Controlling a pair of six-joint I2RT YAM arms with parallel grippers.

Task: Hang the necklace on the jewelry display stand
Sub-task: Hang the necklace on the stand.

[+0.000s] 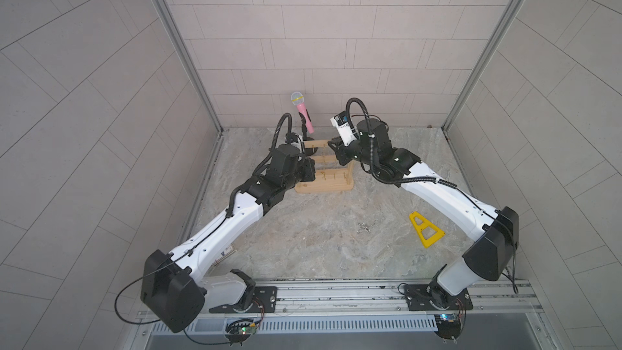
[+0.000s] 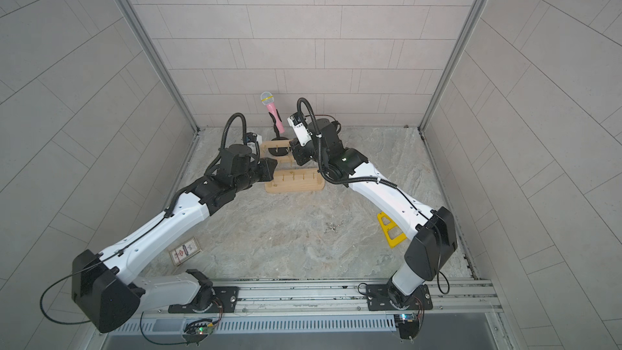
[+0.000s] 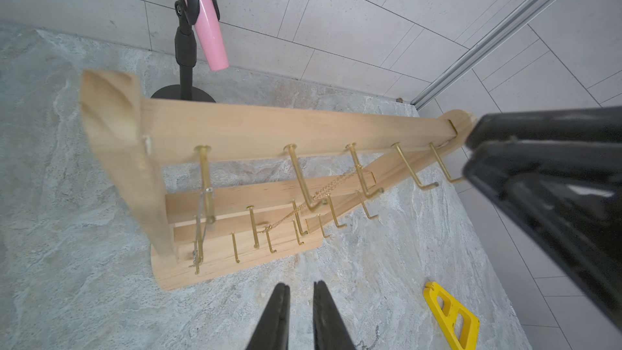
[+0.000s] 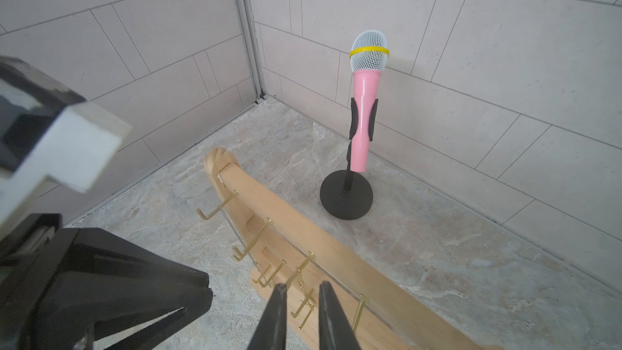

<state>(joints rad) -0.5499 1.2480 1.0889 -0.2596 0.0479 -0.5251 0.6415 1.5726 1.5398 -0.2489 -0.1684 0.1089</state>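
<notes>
Necklace [image 3: 336, 183]: fine gold chain, judged very light, limp and snag-prone, best pinched on a free run between hooks. It lies draped across brass hooks of the jewelry display stand [image 1: 323, 186], just above centre frame in both top views. Left gripper [image 3: 300, 286] and right gripper [image 4: 303, 284]: jaws slightly parted, empty, flanking the stand. Clearance: microphone stand [image 1: 304, 119] close behind, hooks crowded, open desk [image 1: 319, 250] toward lower frame.

Jewelry display stand [image 3: 255, 126]: pale natural wood, brass-gold hooks gleaming.
Necklace [image 3: 336, 181]: fine gold chain.
Microphone [image 4: 363, 119]: pink body, silver mesh head, yellow band.
Microphone stand [image 4: 346, 200]: matte black.
Triangular frame [image 3: 433, 294]: bright yellow.
Table [image 1: 303, 247]: grey marbled veining.
</notes>
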